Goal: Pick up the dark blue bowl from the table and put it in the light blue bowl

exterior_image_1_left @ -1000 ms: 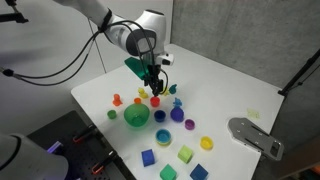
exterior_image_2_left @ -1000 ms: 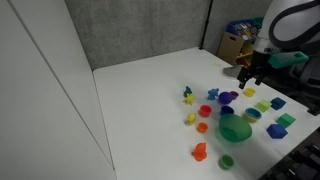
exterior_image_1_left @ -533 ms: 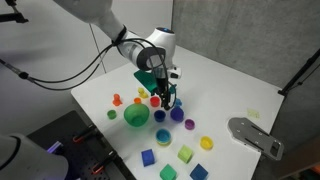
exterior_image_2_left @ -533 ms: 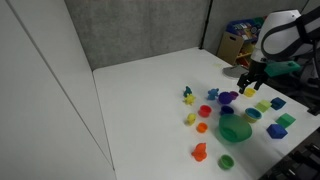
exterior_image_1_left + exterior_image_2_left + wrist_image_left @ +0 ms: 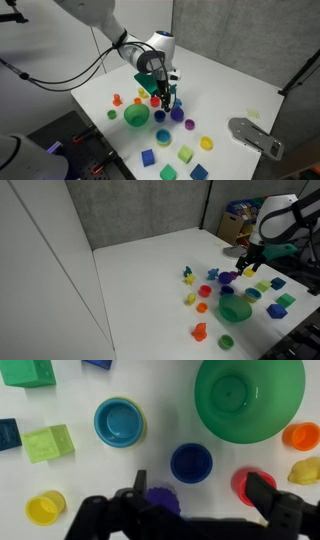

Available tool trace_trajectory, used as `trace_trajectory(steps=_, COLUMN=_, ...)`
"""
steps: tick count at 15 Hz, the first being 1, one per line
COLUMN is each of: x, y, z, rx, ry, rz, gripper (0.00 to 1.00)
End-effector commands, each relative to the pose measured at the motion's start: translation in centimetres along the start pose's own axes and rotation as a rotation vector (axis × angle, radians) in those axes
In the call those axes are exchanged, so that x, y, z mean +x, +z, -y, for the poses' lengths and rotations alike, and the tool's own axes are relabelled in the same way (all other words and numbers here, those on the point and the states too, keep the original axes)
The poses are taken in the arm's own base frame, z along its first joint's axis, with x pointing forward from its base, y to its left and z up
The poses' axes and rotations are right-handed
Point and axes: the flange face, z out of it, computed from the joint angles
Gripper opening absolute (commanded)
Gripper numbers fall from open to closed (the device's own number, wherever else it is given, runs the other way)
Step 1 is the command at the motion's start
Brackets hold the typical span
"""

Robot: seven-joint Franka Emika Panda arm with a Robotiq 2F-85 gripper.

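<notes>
In the wrist view the dark blue bowl (image 5: 191, 462) sits upright on the white table, just ahead of my gripper (image 5: 200, 490) and between its two fingers. The gripper is open and empty, with one finger (image 5: 140, 486) beside a purple bowl (image 5: 160, 500) and the other over a red bowl (image 5: 249, 484). The light blue bowl (image 5: 120, 421) stands empty a short way up and to the left of the dark blue one. In both exterior views the gripper (image 5: 165, 98) (image 5: 248, 268) hangs well above the cluster of toys, near the dark blue bowl.
A big green bowl (image 5: 248, 395) (image 5: 136, 116) (image 5: 236, 308) stands close to the dark blue bowl. An orange cup (image 5: 300, 435), a yellow cup (image 5: 45, 508), a light green cube (image 5: 48, 443) and other cubes lie around. A grey device (image 5: 255, 136) sits at the table's edge.
Over the last second the gripper moved across and down to above the small bowls. In the last half second it has kept moving down.
</notes>
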Motion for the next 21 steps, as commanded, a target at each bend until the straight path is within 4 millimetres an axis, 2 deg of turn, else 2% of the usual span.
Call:
trace_trajectory(steps=1, x=1.7, y=2.8, z=-1.1, rx=0.000, ry=-0.010, rz=-0.038, gripper=1.00)
trace_trajectory(steps=10, x=3.7, y=11.5, z=-3.8, rx=-0.020, ry=0.018, rz=-0.072, gripper=1.00)
trace_trajectory(steps=14, x=4.3, y=14.4, z=-3.6, rx=-0.017, ry=0.028, rz=-0.084, gripper=1.00)
trace_trajectory(steps=19, x=4.3, y=16.8, z=-2.6, rx=-0.008, ry=0.024, rz=-0.087, gripper=1.00)
trace_trajectory(steps=20, x=4.2, y=17.1, z=-2.5, rx=-0.006, ry=0.024, rz=-0.086, gripper=0.75)
trace_trajectory(steps=21, x=4.2, y=17.3, z=-2.3, rx=-0.006, ry=0.022, rz=-0.086, gripper=0.73)
